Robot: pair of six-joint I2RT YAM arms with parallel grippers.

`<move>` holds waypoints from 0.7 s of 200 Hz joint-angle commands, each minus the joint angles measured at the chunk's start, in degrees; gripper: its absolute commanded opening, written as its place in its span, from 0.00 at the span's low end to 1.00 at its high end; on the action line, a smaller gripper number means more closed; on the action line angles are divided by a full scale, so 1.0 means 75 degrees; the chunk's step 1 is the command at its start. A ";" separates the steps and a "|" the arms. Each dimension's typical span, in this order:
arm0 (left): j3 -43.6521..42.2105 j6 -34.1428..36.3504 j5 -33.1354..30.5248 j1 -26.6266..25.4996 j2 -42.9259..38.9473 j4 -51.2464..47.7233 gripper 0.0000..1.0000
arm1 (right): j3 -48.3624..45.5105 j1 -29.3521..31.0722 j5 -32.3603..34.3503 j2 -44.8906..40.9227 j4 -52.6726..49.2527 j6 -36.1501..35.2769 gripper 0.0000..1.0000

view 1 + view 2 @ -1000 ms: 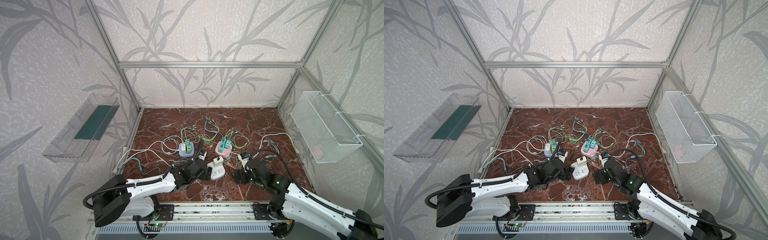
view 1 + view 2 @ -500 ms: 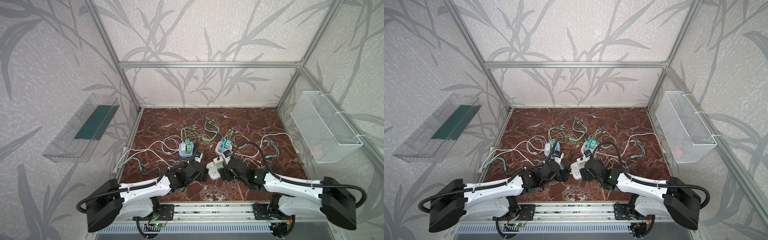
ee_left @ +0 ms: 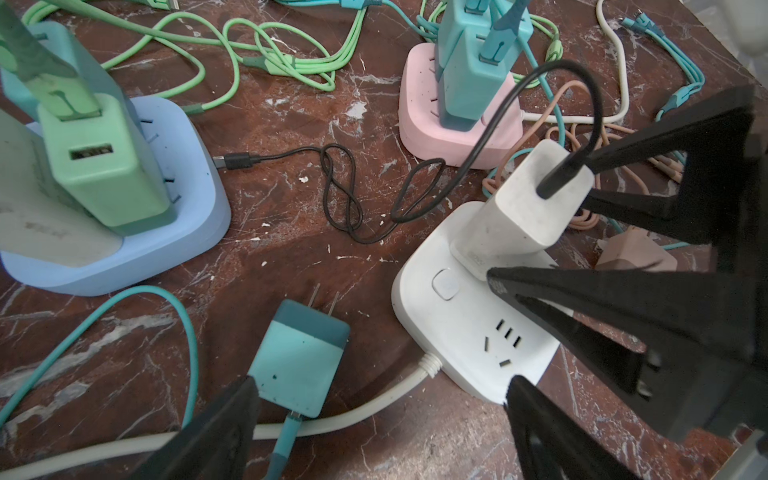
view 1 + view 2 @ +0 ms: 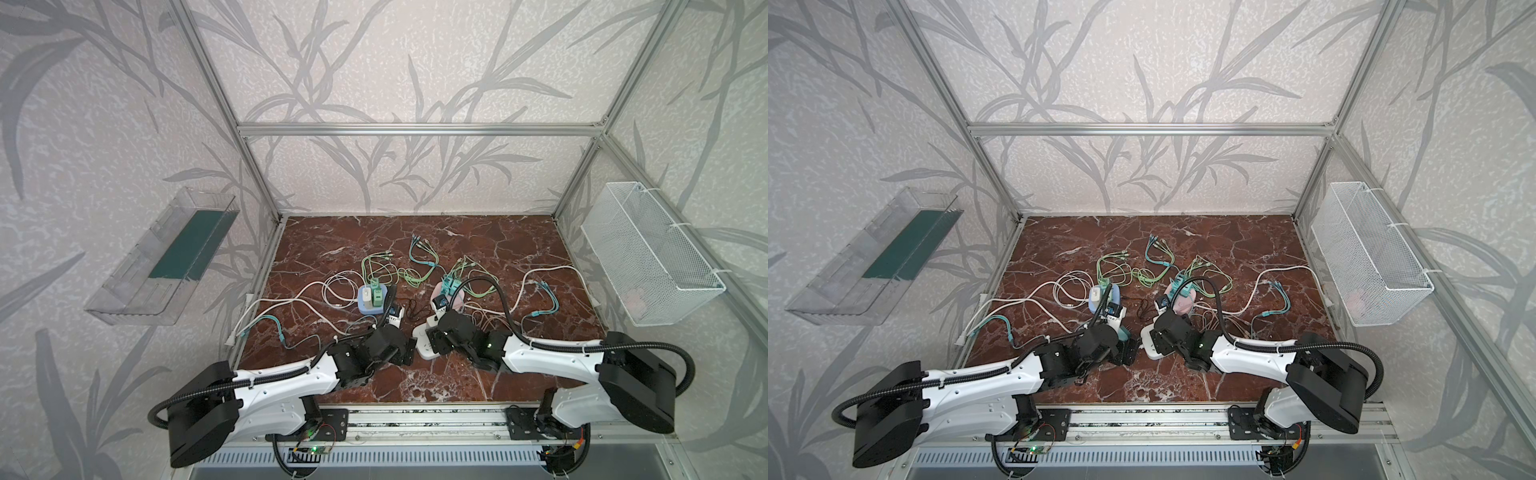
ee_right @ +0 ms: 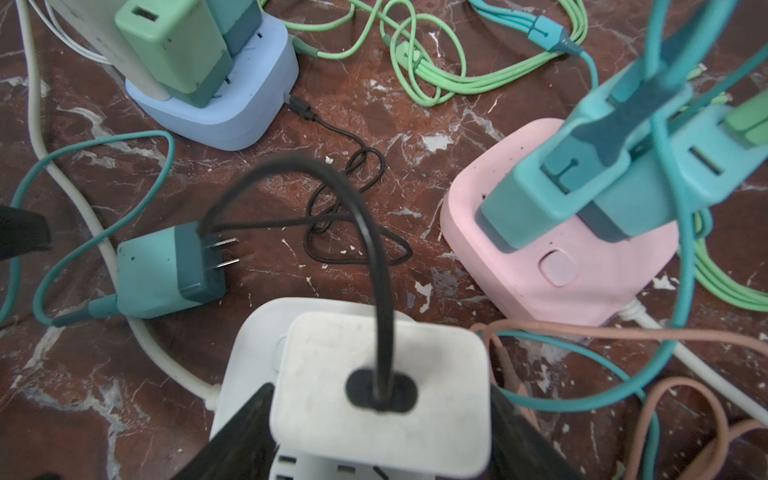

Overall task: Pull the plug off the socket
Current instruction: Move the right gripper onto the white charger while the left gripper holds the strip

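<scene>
The right gripper (image 5: 380, 419) straddles the white plug (image 5: 380, 395) with one black finger (image 5: 245, 432) at each side, close against it, though whether they press it firmly cannot be told; the plug stands upright in the white socket (image 3: 465, 320), a black cable (image 5: 370, 249) arching out of its top. The left gripper (image 3: 380, 419) hangs wide open just above the marble floor (image 3: 291, 216), one finger (image 3: 216, 428) beside a loose teal charger (image 3: 299, 357) lying flat with its prongs bare, the other near the corner of the white socket, gripping nothing. In both top views the two black-and-white arms reach in from the front rail and nearly meet at the white socket (image 4: 426, 347) near the front middle of the floor. Behind it sits a blue socket (image 3: 124, 249) with a green charger (image 3: 104, 166) plugged in, and a pink socket (image 5: 561, 270) carrying teal chargers (image 5: 582, 178). Green cables (image 4: 386, 270) and white cables (image 4: 316, 295) trail across the floor beyond. A wire basket (image 4: 648, 257) hangs on the right wall and a clear tray (image 4: 162, 257) on the left
</scene>
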 commanded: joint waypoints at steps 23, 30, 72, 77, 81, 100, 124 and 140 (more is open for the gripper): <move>-0.0066 -0.0089 0.0101 -0.0194 0.0192 0.0182 0.91 | 0.0146 -0.0243 -0.0183 0.0162 0.0378 -0.0017 0.67; -0.0050 -0.0098 0.0118 -0.0223 0.0239 0.0202 0.91 | 0.0136 -0.0285 -0.0240 0.0192 0.0385 -0.0029 0.66; 0.0131 -0.0007 0.0272 -0.0288 0.0544 0.0318 0.88 | 0.0114 -0.0431 -0.0556 0.0363 0.0613 -0.0178 0.61; 0.0141 0.0022 0.0312 -0.0284 0.0590 0.0360 0.88 | 0.0132 -0.0444 -0.0580 0.0405 0.0618 -0.0193 0.60; 0.0154 0.0028 0.0360 -0.0292 0.0616 0.0404 0.87 | 0.0138 -0.0455 -0.0596 0.0420 0.0605 -0.0204 0.60; 0.0167 0.0039 0.0532 -0.0284 0.0751 0.0623 0.86 | 0.0140 -0.0505 -0.0719 0.0469 0.0654 -0.0240 0.59; 0.0119 0.0044 0.0554 -0.0287 0.0917 0.1040 0.85 | 0.0137 -0.0503 -0.0733 0.0475 0.0649 -0.0252 0.53; 0.0106 0.0036 0.0638 -0.0278 0.1007 0.1252 0.84 | 0.0124 -0.0503 -0.0778 0.0469 0.0655 -0.0274 0.52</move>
